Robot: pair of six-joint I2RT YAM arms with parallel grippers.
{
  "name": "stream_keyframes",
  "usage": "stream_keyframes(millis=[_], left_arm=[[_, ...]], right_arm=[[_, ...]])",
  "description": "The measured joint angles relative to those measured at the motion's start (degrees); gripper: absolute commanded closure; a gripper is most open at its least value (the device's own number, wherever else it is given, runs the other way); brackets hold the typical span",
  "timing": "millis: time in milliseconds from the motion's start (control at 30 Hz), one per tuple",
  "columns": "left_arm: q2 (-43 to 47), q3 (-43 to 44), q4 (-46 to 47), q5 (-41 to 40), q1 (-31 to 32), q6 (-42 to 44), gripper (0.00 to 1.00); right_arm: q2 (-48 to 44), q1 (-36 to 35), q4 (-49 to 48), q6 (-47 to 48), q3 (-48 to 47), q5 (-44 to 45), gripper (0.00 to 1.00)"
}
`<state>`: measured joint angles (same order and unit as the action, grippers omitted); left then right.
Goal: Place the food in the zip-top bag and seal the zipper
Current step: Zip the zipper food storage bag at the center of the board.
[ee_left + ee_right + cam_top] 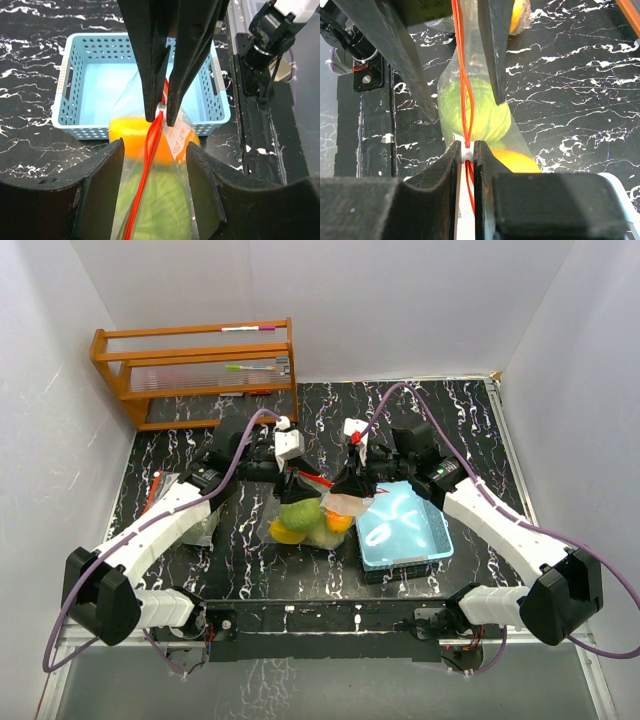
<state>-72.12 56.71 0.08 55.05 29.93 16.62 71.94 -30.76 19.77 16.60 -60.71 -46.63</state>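
The clear zip-top bag (308, 522) lies mid-table and holds the food: a light-green cabbage-like ball (300, 512), an orange (338, 522) and a yellow piece (283, 533). My right gripper (466, 148) is shut on the white zipper slider (466, 152) on the red zipper track (462, 75). My left gripper (155, 147) is open and straddles the bag's top without pinching it. The red track (147, 165) runs between its fingers (100, 190). The green ball (480, 110) and the orange (515, 161) show through the plastic. The two grippers face each other over the bag.
A light-blue basket (440, 530) stands right of the bag, under the right arm, and also shows in the left wrist view (75, 75). A wooden rack (200, 370) with pens stands at the back left. A crumpled clear item (205, 528) lies under the left arm.
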Motion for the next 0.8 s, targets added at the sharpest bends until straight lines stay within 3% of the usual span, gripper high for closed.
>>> stream_keyframes(millis=[67, 200, 233, 333, 500, 600, 800], left_arm=[[-1.8, 1.5, -2.4, -1.3, 0.8, 2.3, 0.58], [-3.8, 2.6, -5.0, -3.2, 2.2, 5.0, 0.96], [-4.0, 2.6, -5.3, -3.3, 2.4, 5.2, 1.0], [-4.3, 2.6, -5.5, -3.4, 2.8, 5.5, 1.0], [-4.3, 2.6, -5.7, -3.6, 2.8, 6.1, 1.0], [-4.3, 2.6, -5.7, -3.6, 2.8, 6.3, 1.0], [-4.0, 2.2, -5.7, -3.5, 2.8, 6.3, 1.0]], right_arm=[[0.0, 0.0, 0.5, 0.0, -0.3, 0.0, 0.91], [-0.1, -0.2, 1.6, 0.3, -0.7, -0.3, 0.9], [-0.2, -0.3, 1.7, 0.4, -0.7, -0.3, 0.9], [-0.5, -0.4, 2.5, 0.7, -0.7, -0.2, 0.87], [-0.7, -0.5, 2.8, 0.8, -1.0, 0.9, 0.54], [-0.7, -0.5, 3.3, 0.8, -2.4, 3.0, 0.44], [-2.8, -0.5, 3.3, 2.2, -5.2, 5.1, 0.39]])
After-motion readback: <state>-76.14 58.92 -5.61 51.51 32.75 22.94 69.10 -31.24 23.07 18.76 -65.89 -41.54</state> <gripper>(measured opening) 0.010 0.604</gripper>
